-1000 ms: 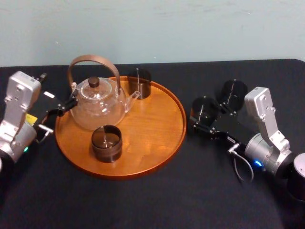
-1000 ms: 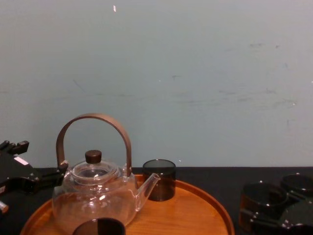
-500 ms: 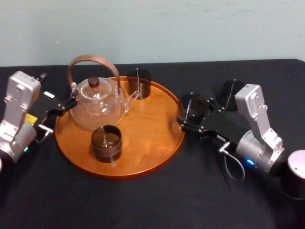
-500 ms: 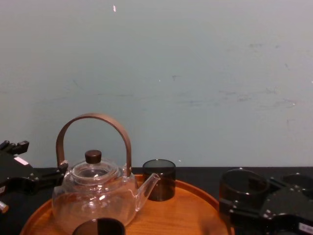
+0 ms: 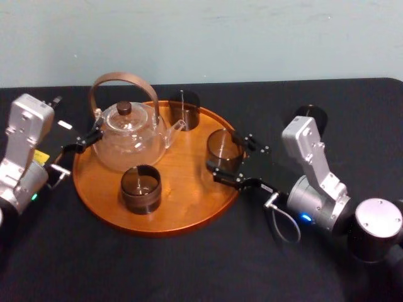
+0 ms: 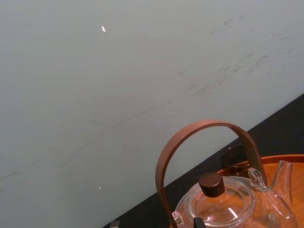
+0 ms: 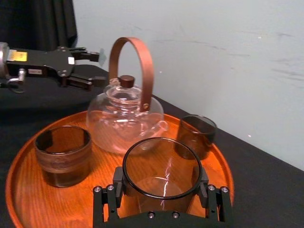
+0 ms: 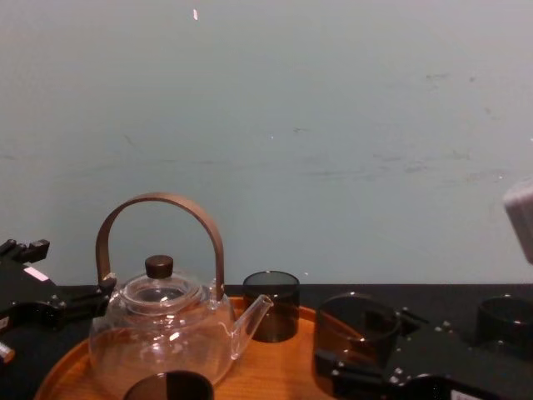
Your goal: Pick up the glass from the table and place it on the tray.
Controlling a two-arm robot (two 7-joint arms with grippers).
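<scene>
Black matte table [image 5: 189,270] is nearest the robot, with the large round orange-brown wooden tray [image 5: 157,231] on it, left of centre. Clock positions are read on the tray, 6 o'clock toward the robot. Near glass [image 5: 140,187], a short smoky-brown cylinder, stands on the wood at 7 o'clock, untouched. Right gripper [image 5: 225,153] comes in across the rim from about 4 o'clock, jaws clamped on either side of the carried glass [image 5: 221,146], another smoky cylindrical tumbler, upright, mouth up, empty. That carried glass is over the tray at roughly 3 o'clock, just inside the rim, apart from the other pieces. Whether its base touches the wood can't be told, as the black fingers hide it. Clear glass teapot [image 5: 129,135] with brown arched handle and dark knob sits at 10 o'clock. Left gripper [image 7: 99,68] is parked just beside the teapot at the tray's 9 o'clock edge, jaws spread, holding nothing. Far glass [image 5: 184,108], same smoky kind, stands at 1 o'clock by the spout. Spare glass [image 5: 310,115], also dark, sits on the table well off the tray, out toward 2 o'clock, behind the right arm. Progress call: pick done, carry still under way, glass inside the tray's outline. Left: finish the carry, set it down, open the jaws, back the arm out clear of the rim.
</scene>
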